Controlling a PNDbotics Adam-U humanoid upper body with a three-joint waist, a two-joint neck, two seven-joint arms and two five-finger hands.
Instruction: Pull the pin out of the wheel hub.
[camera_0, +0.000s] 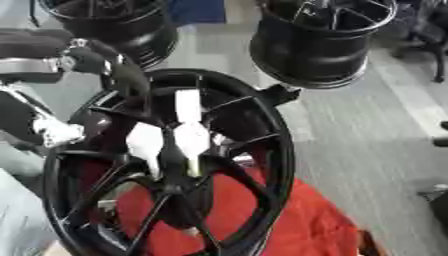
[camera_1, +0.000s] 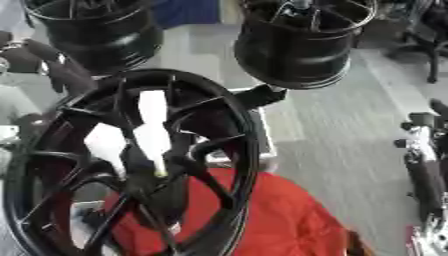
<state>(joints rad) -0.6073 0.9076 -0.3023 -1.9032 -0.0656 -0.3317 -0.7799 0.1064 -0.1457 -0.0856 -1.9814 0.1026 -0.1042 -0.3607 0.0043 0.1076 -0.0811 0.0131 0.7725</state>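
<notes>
Left robot hand (camera_0: 171, 145) is near the pin (camera_0: 187, 106) in the wheel hub (camera_0: 262, 125).

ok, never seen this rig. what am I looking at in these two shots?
Both pictures come from one stereo camera in a humanoid robot's head, looking down: left eye and right eye, same moment. A person drives its two arms. The left hand reaches in at the upper rim of a big black spoked wheel; whether it grips anything I cannot tell. White pieces sit at the hub, probably including the pin. A red cloth lies below. Two more black rims stand behind. The right arm shows idle at the right edge.
</notes>
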